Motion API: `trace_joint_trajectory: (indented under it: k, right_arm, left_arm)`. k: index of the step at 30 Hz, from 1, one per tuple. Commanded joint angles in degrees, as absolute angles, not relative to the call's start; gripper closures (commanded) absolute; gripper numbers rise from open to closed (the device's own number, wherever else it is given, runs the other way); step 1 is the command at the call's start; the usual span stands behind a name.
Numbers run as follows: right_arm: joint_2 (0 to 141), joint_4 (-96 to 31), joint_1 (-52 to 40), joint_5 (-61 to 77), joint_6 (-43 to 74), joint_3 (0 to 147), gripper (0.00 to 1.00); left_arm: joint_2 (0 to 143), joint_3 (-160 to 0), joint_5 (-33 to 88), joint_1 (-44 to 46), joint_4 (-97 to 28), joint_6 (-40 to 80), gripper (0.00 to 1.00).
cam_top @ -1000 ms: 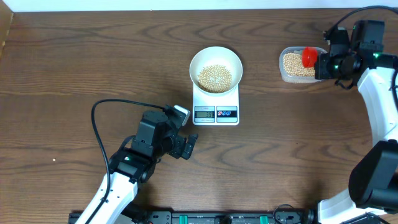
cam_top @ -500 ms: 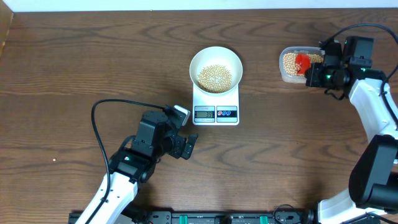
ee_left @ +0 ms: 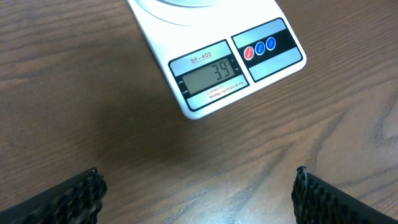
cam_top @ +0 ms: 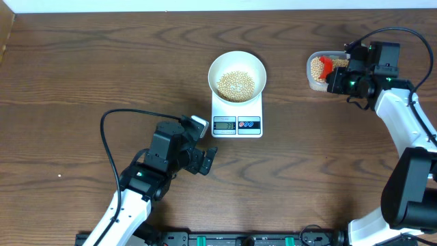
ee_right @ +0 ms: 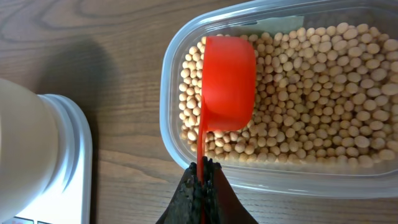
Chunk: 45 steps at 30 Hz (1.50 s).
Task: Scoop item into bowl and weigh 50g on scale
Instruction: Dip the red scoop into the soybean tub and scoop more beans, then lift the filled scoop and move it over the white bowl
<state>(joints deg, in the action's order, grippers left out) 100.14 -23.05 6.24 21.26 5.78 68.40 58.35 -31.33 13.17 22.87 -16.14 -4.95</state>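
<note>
Beans (cam_top: 235, 85) cover the bottom of a white bowl (cam_top: 213, 66), which sits on the scale (cam_top: 237, 115) in the middle of a dark wood table (cam_top: 102, 61). From your left wrist, the display (ee_left: 208, 74) reads 39, so you are short of the 50 g target. By that reading most of the weighing is done, and one or two small loads look to be left.

Your right gripper (ee_right: 202, 177) is pinched shut on the thin handle (ee_right: 200, 146) of a red scoop (ee_right: 227, 84). The scoop is over more beans in a clear tub (ee_right: 171, 81), at the end nearest the scale and well to the right of the bowl. Its smooth red surface faces the wrist camera, so you cannot tell whether it holds any beans or touches the ones beneath it.

Your left gripper (ee_left: 199, 199) hovers over bare table just in front of the scale. Its fingers (ee_left: 78, 193) are spread wide with nothing between them.

What remains, as a judgement: take a part load, carry it to the bowl, tip it in slowly, and watch the display so you do not pass 50.
</note>
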Motion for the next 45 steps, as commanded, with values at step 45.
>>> trace_joint_trajectory:
  k: [45]
  right_arm:
    - [100.4,-8.2,12.9,60.6,18.0,67.8,0.99]
  left_arm:
    - [58.3,-32.7,12.6,22.5,-16.2,-5.8,0.02]
